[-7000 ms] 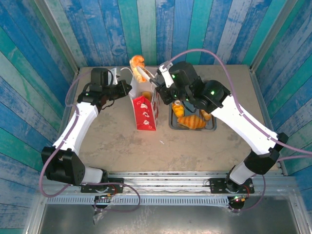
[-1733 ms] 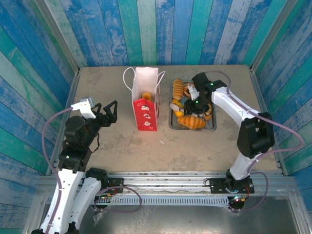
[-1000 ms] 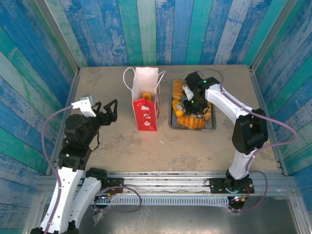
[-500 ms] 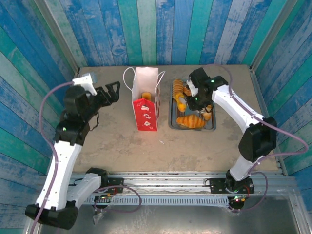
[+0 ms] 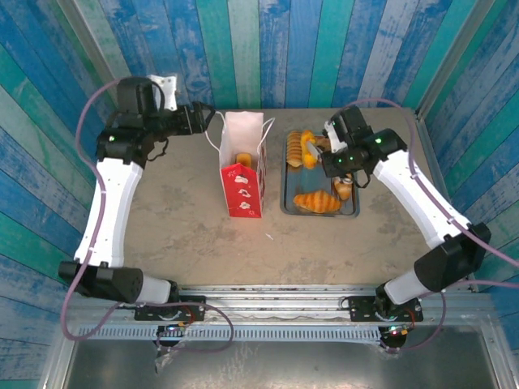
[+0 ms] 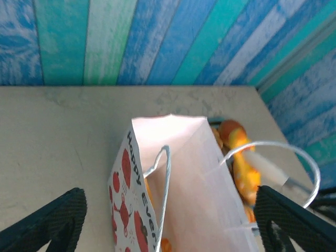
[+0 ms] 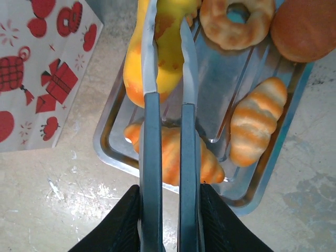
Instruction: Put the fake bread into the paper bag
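Right pincer (image 7: 168, 212) clamps tongs (image 7: 152, 131), apparently pinching a pastry (image 7: 168, 55).

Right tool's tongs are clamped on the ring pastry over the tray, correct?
Not the ring. The tongs in the right tool clamp a long yellow pastry over the tray. The ring lies on that tray, untouched. The right wrist view shows it.

White links (image 5: 109, 203), black joints (image 5: 91, 277), mauve cables (image 5: 373, 100), black left pincer (image 5: 203, 119).
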Robot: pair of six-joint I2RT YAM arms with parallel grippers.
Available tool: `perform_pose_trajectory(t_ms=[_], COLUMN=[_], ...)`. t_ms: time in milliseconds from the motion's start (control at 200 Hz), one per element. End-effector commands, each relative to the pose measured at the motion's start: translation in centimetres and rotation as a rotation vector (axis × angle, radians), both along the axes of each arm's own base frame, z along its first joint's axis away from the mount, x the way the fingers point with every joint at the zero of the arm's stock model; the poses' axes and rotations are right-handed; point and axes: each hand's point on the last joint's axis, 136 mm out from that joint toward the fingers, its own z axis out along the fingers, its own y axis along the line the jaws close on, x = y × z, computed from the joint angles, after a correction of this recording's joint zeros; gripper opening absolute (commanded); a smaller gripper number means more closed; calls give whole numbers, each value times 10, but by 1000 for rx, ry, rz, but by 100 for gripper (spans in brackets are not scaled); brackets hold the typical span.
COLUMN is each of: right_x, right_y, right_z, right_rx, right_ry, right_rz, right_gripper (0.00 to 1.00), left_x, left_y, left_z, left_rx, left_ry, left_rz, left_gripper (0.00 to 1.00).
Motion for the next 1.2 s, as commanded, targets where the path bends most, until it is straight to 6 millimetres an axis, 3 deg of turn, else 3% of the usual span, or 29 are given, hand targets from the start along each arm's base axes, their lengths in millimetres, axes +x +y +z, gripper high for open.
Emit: perform_pose_trajectory(t_ms=[0, 296, 431, 576, 831, 932, 1057, 1197], right_x=[-3, -17, -23, -31, -43, -52, -56, -54], right_y=[-7, 4, 5, 10, 35, 62, 95, 130], right_z=[26, 70, 98, 133, 197, 216, 226, 221], right_rx=[32, 161, 201, 244, 343, 403, 450, 444], right_ry=[-77, -164, -237, -321, -463, -500, -511, -497], right_rz=[-32, 1, 3, 26, 101, 172, 239, 284], right_gripper=[20, 18, 18, 18, 18, 17, 17, 17], left_x=[-1, 17, 16, 16, 12, 11, 12, 10], left_y=[-12, -3, -2, 6, 18, 20, 26, 36], left_z=[-19, -30, -34, -35, -39, -41, -40, -39], left_rx=[22, 49, 68, 99, 134, 137, 157, 185], left_ry=[69, 43, 46, 38, 27, 27, 20, 8], left_rz=[-112, -45, -45, -10, 50, 57, 91, 133], left_gripper=[80, 37, 23, 2, 1, 1, 1, 1])
